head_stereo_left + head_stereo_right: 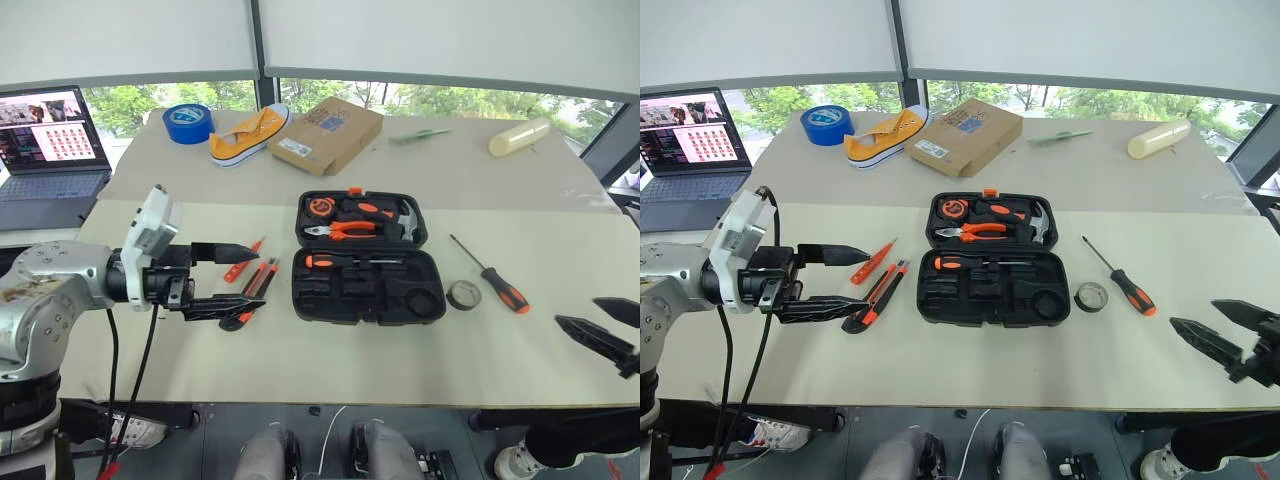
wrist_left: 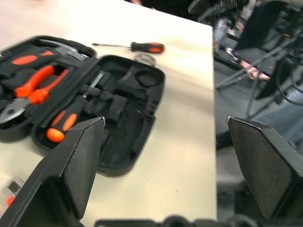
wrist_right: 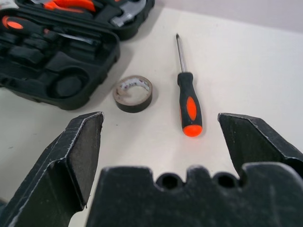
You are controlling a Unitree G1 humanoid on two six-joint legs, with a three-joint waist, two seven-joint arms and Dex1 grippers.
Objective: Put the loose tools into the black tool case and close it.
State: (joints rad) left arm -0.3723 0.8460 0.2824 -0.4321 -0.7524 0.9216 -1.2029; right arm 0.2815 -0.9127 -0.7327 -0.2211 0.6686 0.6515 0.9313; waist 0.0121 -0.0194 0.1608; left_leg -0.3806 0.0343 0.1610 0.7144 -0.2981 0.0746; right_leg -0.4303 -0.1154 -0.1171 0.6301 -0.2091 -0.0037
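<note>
Left eye view: the black moulded plastic tool case (image 1: 368, 258) is seen lying open flat in the middle of the pale table (image 1: 300, 360). In its far half, orange-handled pliers (image 1: 345, 230), a hammer (image 1: 408, 222) and a tape measure (image 1: 319, 207) are seated. In the near half, one orange-and-black screwdriver (image 1: 345, 261) is already slotted along the hinge side, and the other recesses look bare.

Left of the case, the slim red tester screwdriver (image 1: 243, 259) and the orange-black utility knife (image 1: 250, 292) are still loose, just past the left gripper (image 1: 232, 279), whose jaws are spread wide with nothing between them. Right of the case, the small dark tape roll (image 1: 462, 294) is parked just beside its corner, with the second orange-and-black screwdriver (image 1: 489, 274) a bit further out. The right gripper (image 1: 608, 325) is held wide and empty too, near the table's edge.

For the next pick, probably the loose screwdriver on the right, the handle should be pinched mid-length across its narrow side, so it can be laid straight into its slot. The lid can't be closed cleanly until everything is seated flush.
</note>
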